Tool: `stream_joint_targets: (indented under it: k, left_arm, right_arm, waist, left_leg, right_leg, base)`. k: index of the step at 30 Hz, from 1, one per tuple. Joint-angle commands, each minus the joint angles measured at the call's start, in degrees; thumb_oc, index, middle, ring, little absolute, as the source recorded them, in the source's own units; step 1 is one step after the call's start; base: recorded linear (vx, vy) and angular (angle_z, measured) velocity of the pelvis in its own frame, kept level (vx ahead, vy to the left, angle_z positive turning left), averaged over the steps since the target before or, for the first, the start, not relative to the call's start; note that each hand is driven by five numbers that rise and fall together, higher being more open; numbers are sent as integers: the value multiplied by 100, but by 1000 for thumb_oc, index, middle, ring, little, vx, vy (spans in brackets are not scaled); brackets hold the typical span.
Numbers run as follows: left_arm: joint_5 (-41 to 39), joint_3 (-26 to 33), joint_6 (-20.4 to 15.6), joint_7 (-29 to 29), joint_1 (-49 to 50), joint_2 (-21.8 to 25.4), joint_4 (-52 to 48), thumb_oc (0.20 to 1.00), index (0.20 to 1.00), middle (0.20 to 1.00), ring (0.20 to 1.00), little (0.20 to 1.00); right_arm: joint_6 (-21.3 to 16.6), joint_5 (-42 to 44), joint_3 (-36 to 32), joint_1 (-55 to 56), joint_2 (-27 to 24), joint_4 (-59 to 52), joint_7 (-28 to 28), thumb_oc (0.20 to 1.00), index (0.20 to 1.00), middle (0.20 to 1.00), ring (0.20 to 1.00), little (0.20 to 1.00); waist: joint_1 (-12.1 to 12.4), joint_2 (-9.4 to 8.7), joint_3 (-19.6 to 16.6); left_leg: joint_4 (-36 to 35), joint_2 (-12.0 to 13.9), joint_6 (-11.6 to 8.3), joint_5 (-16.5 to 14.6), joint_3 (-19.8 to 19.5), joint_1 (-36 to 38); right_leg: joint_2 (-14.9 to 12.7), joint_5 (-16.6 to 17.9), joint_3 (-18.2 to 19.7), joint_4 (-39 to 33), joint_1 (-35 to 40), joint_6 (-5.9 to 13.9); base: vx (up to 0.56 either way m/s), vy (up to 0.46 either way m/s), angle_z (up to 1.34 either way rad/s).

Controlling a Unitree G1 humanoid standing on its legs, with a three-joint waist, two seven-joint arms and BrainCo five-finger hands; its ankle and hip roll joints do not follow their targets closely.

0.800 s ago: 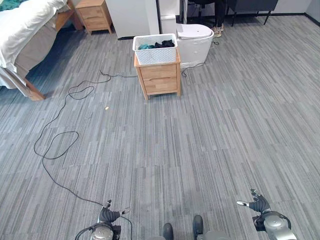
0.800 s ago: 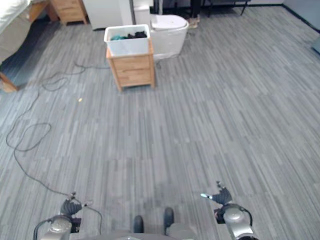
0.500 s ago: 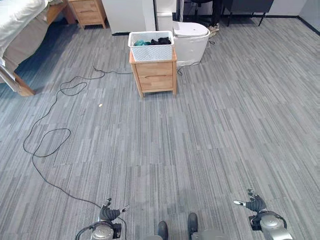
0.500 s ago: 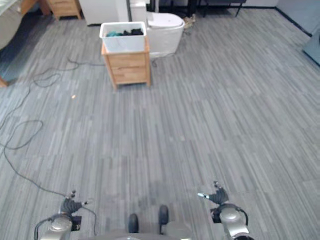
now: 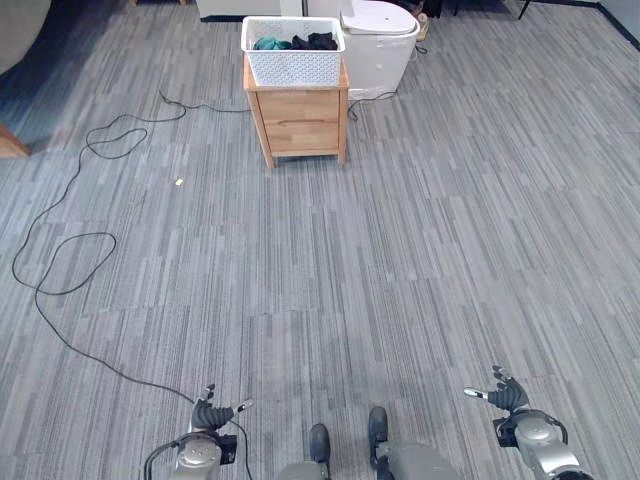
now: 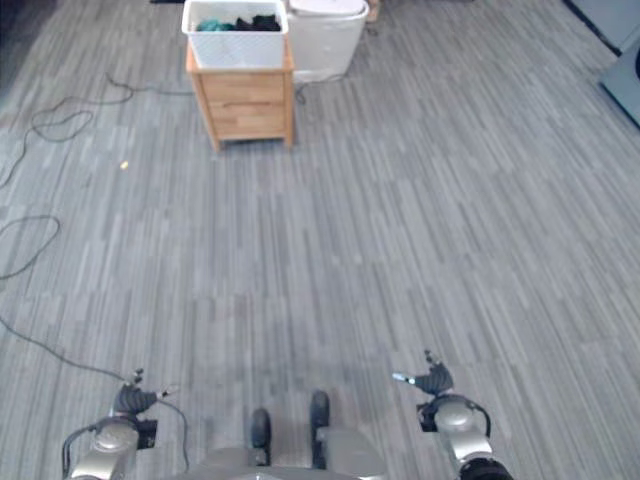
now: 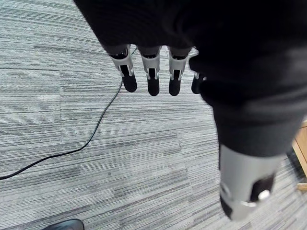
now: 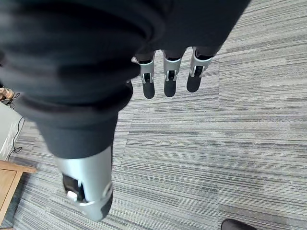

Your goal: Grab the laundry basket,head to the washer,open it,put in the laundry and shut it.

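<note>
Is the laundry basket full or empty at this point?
Partly filled: dark and teal clothes show above the rim of the white basket, which stands on the wooden nightstand.

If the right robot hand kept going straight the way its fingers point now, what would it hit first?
Probably just the grey floor. The right robot hand is open and empty, its fingers aimed down at bare flooring. The laundry basket on the wooden cabinet lies far ahead, off that line, though depth is hard to judge.

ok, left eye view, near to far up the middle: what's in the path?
Left hand and right hand low down, both open → bare grey floor → wooden nightstand → white laundry basket of clothes on top → white toilet just behind.
</note>
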Motion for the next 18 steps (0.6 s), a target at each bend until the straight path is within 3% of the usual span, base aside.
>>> stream_joint_targets:
  k: [1,7,8,9,11,15,16,18]
  left_arm:
    - [-216,178,-83,98,-9,240,-135,1000,1000,1000,1000,1000]
    - [-250,133,-72,58,-47,102,112,1000,1000,1000,1000,1000]
    - [-217,98,-79,57,-64,89,115,1000,1000,1000,1000,1000]
    - [-70,18,-76,3,0,45,64,1000,1000,1000,1000,1000]
    - [-73,7,-67,-7,18,2,85,1000,1000,1000,1000,1000]
    - [-67,-82,-47,-102,32,-87,78,1000,1000,1000,1000,1000]
    - [-58,-128,-41,-96,-18,-115,105,1000,1000,1000,1000,1000]
    - [-56,-213,-40,-71,-145,-155,146,1000,1000,1000,1000,1000]
  right_arm:
    - [-103,72,27,-61,79,-176,-90,1000,1000,1000,1000,1000]
    - [-79,140,64,16,51,-148,-82,1000,1000,1000,1000,1000]
    - [-75,127,60,57,53,-122,-80,1000,1000,1000,1000,1000]
    - [-98,134,36,198,43,-58,-80,1000,1000,1000,1000,1000]
    - [-107,118,33,174,31,8,-86,1000,1000,1000,1000,1000]
    - [-139,142,36,140,16,29,-82,1000,1000,1000,1000,1000]
    - [-143,148,45,103,-6,63,-92,1000,1000,1000,1000,1000]
    - [-126,169,76,6,-60,124,-135,1000,1000,1000,1000,1000]
  waist:
    - [81,-157,97]
    - [-73,-153,220]
    - [-92,-158,216]
    - [-138,-142,49]
    - [-147,-100,-3]
    - [-194,30,-171]
    - [-210,26,-166]
    - [-212,-37,-111]
  left_leg:
    - [892,-283,25,-982,-261,54]
    - [746,-354,-65,-1253,-452,682]
    - [774,-378,-80,-1309,-503,751]
    - [832,-384,-161,-1474,-624,932]
    - [905,-314,-242,-1423,-613,949]
    - [1567,35,-674,-890,-416,789]
    - [1855,128,-722,-738,-275,628]
    - [2018,243,-614,-761,55,203]
  right_leg:
    - [-518,-224,-192,357,-159,329]
    - [-453,77,-783,-614,-580,410]
    - [-455,92,-772,-625,-624,403]
    - [-372,123,-573,-775,-382,248]
    - [-349,148,-596,-778,-313,210]
    - [-284,-33,-834,-848,27,36]
    - [-303,-111,-877,-892,136,-10]
    - [-391,-248,-925,-989,326,-36]
  base:
    - [292,-10,7]
    - [241,-57,15]
    - [481,-220,55]
    - [503,-245,80]
    - [307,-162,91]
    - [237,-153,32]
    - [174,-94,10]
    - [126,-52,7]
